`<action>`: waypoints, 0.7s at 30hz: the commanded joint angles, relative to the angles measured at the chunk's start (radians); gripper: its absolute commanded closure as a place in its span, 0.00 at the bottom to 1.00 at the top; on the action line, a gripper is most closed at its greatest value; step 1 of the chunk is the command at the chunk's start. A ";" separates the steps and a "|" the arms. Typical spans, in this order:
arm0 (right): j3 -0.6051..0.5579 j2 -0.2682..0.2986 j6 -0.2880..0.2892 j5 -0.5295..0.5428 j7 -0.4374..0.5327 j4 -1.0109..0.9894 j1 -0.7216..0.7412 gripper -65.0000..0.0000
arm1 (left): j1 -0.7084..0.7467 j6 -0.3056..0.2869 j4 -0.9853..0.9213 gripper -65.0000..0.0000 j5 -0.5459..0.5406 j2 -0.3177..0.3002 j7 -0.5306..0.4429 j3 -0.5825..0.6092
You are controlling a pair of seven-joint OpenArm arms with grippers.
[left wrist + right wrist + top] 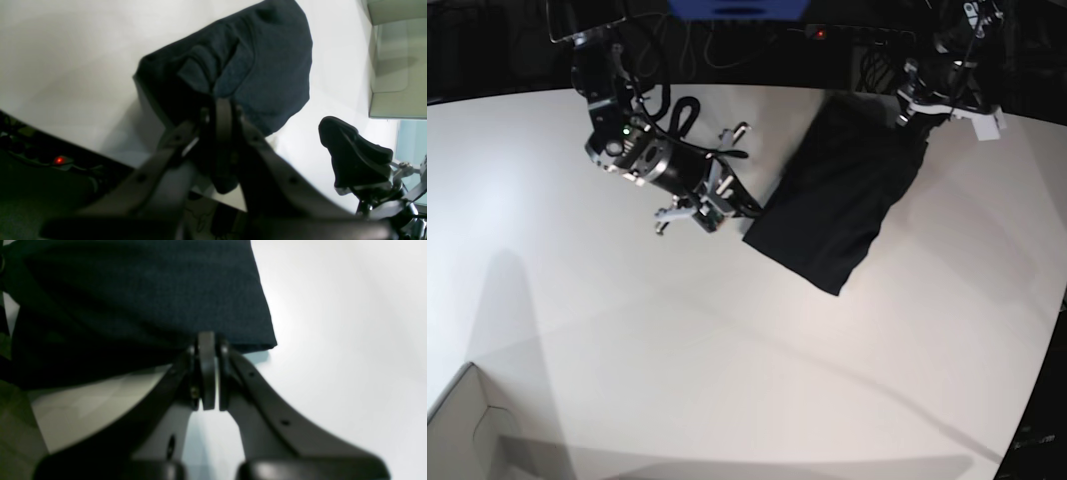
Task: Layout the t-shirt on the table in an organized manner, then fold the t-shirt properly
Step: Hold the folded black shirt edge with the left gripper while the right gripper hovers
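Observation:
The black t-shirt (837, 200) shows as a rough rectangle on the white table (627, 330), right of centre in the base view. My right gripper (752, 215) is at its near-left edge. In the right wrist view that gripper (208, 350) is shut on the t-shirt (133, 300) near a corner, which is raised slightly above the table (333, 340). My left gripper (912, 125) holds the far right end. In the left wrist view the left gripper (220, 110) is shut on bunched, wrinkled fabric of the t-shirt (260, 66).
A pale cardboard box (397, 66) stands at the table's edge; its corner (457, 430) shows at the bottom left of the base view. Part of the other arm (357, 160) is at the right of the left wrist view. Cables and a red light (820, 33) lie behind the table.

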 commanded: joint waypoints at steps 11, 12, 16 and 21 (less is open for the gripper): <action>0.001 0.001 0.006 0.018 0.028 0.023 0.013 0.99 | 0.025 -0.009 -0.023 0.32 -0.016 -0.003 -0.010 -0.003; 0.001 0.001 0.006 0.018 0.028 0.023 0.013 0.99 | 0.024 -0.009 -0.023 0.31 -0.016 -0.003 -0.010 -0.003; 0.001 0.001 0.006 0.018 0.028 0.023 0.013 0.99 | 0.016 -0.009 -0.035 0.30 -0.016 -0.003 -0.014 -0.002; 0.001 0.001 0.006 0.018 0.028 0.023 0.013 0.99 | -0.044 -0.006 -0.129 0.30 -0.014 -0.003 -0.014 -0.002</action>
